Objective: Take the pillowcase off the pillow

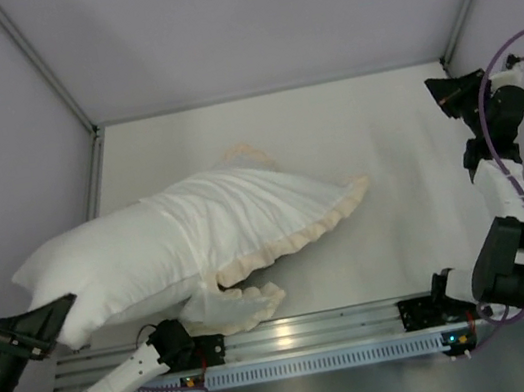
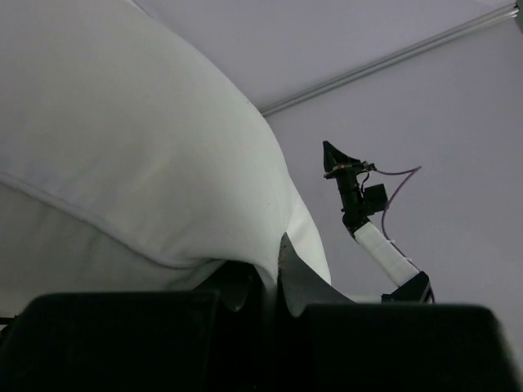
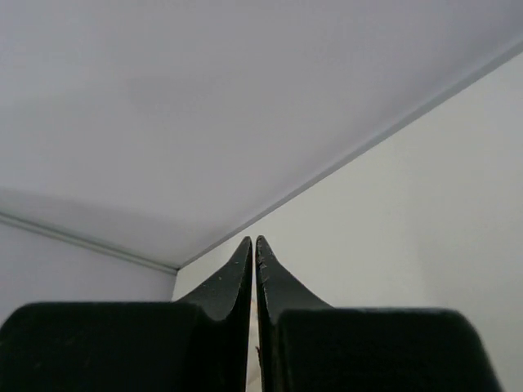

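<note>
While the left gripper (image 1: 62, 310), at the frame's lower left, clamps a corner of the pillow (image 1: 101, 260), the pillowcase (image 1: 244, 209) sheathes the pillow's right half on the desk (image 1: 383, 134), its frill (image 1: 254, 297) bunched just beside the near rail (image 1: 316, 327). Farther off, upper right, the right gripper (image 1: 447, 92) hangs clenched on nothing, well apart.

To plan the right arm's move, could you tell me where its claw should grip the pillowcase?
Probably the pillowcase at its frilled right corner, approached from the right: it tapers flat there, clear of the pillow, whose opposite end the left claw pinches.
</note>
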Controlling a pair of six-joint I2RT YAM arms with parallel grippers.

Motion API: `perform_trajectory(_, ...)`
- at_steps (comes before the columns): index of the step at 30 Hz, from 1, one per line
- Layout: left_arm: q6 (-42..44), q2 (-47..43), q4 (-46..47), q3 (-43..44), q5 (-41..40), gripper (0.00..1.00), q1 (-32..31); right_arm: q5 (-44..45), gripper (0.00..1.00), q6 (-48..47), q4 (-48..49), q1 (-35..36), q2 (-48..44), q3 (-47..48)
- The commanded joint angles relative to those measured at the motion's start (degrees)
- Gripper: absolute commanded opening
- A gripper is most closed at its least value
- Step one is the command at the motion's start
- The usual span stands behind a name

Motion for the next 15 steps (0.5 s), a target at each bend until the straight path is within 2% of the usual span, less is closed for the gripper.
perform_trajectory(1,-1.1,-1.8,-4.7,1.4,-2.1,0.00,-1.4,3.5,0.00,-7.0,-14.5,-4.4,0.1,2.0)
perform_trajectory(4,-2.7,-2.0,-4.7,-1.3,-1.5,0.00,-3.1,1.5,0.00,-11.4,-22.5,-1.2,-1.4,2.9)
perform_trajectory(5,-2.9,-2.0,-4.6,-2.5,-1.3,0.00,-3.3,1.4,0.07,-13.3,-25.1,0.9,-2.0,2.7)
perform_trajectory(6,-3.8,-2.1,-4.6,-4.9,-1.1,0.00,-3.3,1.6,0.29,-17.3,-27.9,5.4,-3.9,2.4)
perform_trajectory(7,-4.3,-2.3,-4.6,-6.1,-1.1,0.00,-3.3,3.4,0.70,-19.1,-30.2,7.7,-5.1,1.8)
perform_trajectory(8,-4.5,-2.4,-4.5,-7.2,-1.1,0.00,-3.3,4.4,0.80,-20.3,-35.3,10.1,-6.5,-0.7)
perform_trajectory(10,-4.7,-2.8,-3.0,-10.5,-0.7,0.00,-3.3,5.7,0.95,-20.3,-35.9,15.7,-12.6,-8.0)
perform_trajectory(12,-4.4,-3.1,-1.8,-12.0,-0.3,0.00,-3.3,4.8,1.00,-17.9,-36.2,18.6,-16.8,-13.1)
perform_trajectory(15,-4.0,-3.2,-0.8,-13.2,-0.1,0.00,-3.3,1.8,0.99,-15.0,-36.1,18.9,-25.9,-22.4)
